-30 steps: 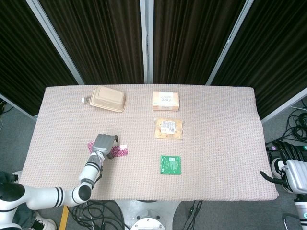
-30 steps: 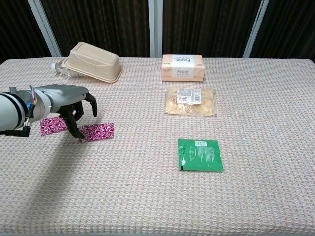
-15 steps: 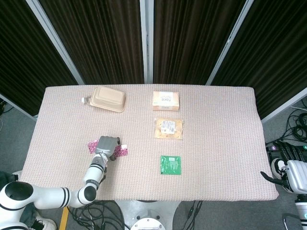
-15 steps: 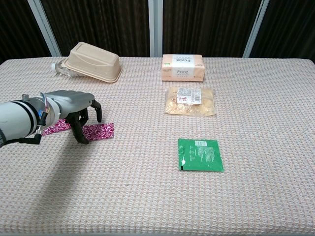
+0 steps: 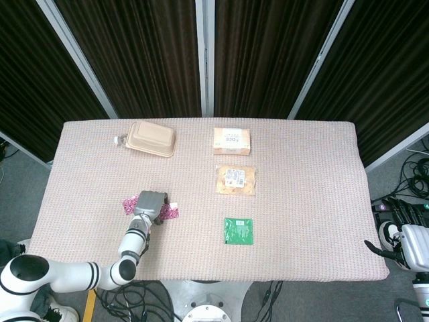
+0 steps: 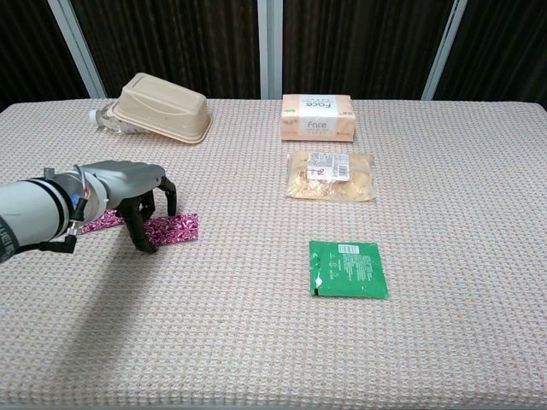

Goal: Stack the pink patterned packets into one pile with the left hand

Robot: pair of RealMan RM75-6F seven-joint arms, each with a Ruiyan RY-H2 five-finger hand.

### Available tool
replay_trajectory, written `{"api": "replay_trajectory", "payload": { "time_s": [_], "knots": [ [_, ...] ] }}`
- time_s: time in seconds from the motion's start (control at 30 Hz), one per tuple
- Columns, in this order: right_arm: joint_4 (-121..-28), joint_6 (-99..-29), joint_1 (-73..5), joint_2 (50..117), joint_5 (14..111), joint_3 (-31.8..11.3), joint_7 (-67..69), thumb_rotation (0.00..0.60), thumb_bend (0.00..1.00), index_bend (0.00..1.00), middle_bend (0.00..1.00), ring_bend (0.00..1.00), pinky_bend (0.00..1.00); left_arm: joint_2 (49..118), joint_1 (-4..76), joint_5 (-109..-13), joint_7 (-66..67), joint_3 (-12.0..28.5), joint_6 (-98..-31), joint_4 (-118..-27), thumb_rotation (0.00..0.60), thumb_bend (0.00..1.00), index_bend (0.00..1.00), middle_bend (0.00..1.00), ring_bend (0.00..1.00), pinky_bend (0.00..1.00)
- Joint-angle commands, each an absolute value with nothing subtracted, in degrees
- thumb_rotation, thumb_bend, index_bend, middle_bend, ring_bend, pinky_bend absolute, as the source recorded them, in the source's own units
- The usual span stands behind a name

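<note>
Left hand (image 6: 137,190) hovered palm-down with fingers spread and curled downward over the pink patterned packets (image 6: 170,229) at the table's (image 6: 444,325) left-middle area, fingertips on or just above the nearer packet; whether it gripped was unclear. Second packet (image 6: 104,220) lay mostly hidden under the hand. Right hand (image 5: 404,243) sat off the table's right edge, its state unreadable.

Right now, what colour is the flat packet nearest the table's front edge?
Green, with a small white label; the chest view shows it best.

We see two flat pink patterned packets (image 6: 173,228) lying side by side on the counter's (image 6: 444,162) left side, about midway between front and back.
</note>
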State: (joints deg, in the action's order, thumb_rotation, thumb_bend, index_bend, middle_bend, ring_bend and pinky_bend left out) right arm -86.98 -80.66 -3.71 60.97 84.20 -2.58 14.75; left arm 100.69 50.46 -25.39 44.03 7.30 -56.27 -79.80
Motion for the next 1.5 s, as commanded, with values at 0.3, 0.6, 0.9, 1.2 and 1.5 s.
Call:
{"api": "replay_trajectory", "payload": {
  "time_s": [0.3,0.6,0.9,1.2,1.5],
  "knots": [
    [-87.2,-80.7,-3.7,60.9,84.3,-2.6,14.6,0.469,0.06,0.11,0.08,0.0,0.0,99.8,50.0,-26.6,43.2,7.2,-56.5,-81.1,0.6,0.25,0.48,0.89,0.84,0.98],
    [-87.4,-81.0,-3.7,60.7,84.4,-2.8,14.6,0.468,0.06,0.11,0.08,0.0,0.0,96.8,49.3,-27.9,42.1,8.0,-58.4,-84.4,0.6,0.25,0.48,0.89,0.84,0.98],
    [-87.2,-80.5,-4.3,61.0,84.8,-2.9,14.8,0.467,0.06,0.11,0.08,0.0,0.0,92.3,47.2,-26.4,39.7,8.4,-58.6,-84.2,0.6,0.25,0.48,0.89,0.84,0.98],
    [-87.7,-80.5,-4.5,60.9,84.8,-3.1,14.3,0.465,0.06,0.11,0.08,0.0,0.0,91.8,45.2,-26.9,38.4,6.0,-56.1,-79.7,0.6,0.25,0.48,0.89,0.84,0.98],
    [-88.6,-80.7,-4.5,60.7,84.9,-3.0,13.4,0.468,0.06,0.11,0.08,0.0,0.0,92.0,44.2,-30.0,36.3,5.2,-54.0,-77.3,0.6,0.24,0.48,0.89,0.84,0.98]
  ]
}}
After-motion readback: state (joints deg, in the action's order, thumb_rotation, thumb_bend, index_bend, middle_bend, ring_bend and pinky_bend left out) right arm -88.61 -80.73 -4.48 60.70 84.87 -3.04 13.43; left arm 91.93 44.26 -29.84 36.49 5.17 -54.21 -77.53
